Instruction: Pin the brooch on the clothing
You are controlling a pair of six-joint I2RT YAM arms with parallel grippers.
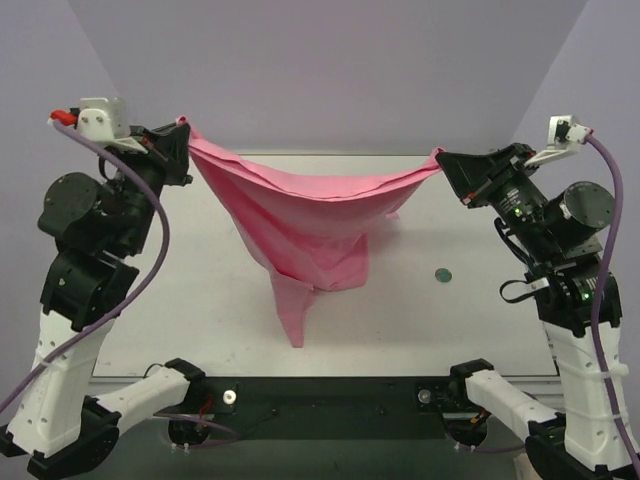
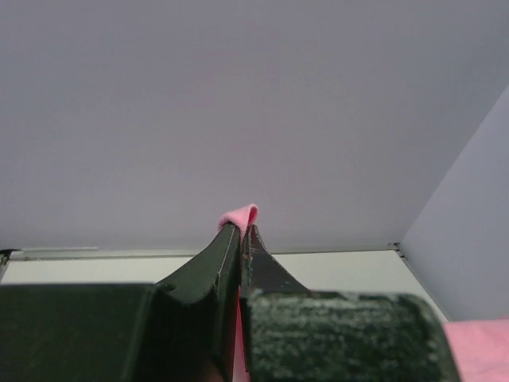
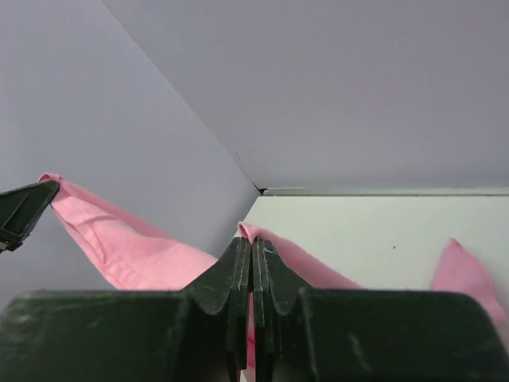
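Above the tabletop [image 1: 190, 300], the pink T-shirt [image 1: 300, 215] hangs slung between the arms, with the left end effector [image 1: 183, 128] and the right end effector [image 1: 441, 157] each clenched on a pinch of its edge. It sags, soft and light, and probably slips from thin grips. The brooch [image 1: 443, 273] lies on the tabletop to the right, apart from the shirt. Small, hard and flat, it looks best nipped by its rim.

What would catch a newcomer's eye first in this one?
The pink T-shirt hangs stretched in the air above the table, one edge pinched in the left gripper, the other in the right gripper, with its folds sagging down. The small dark brooch lies alone on the table, right of the shirt.
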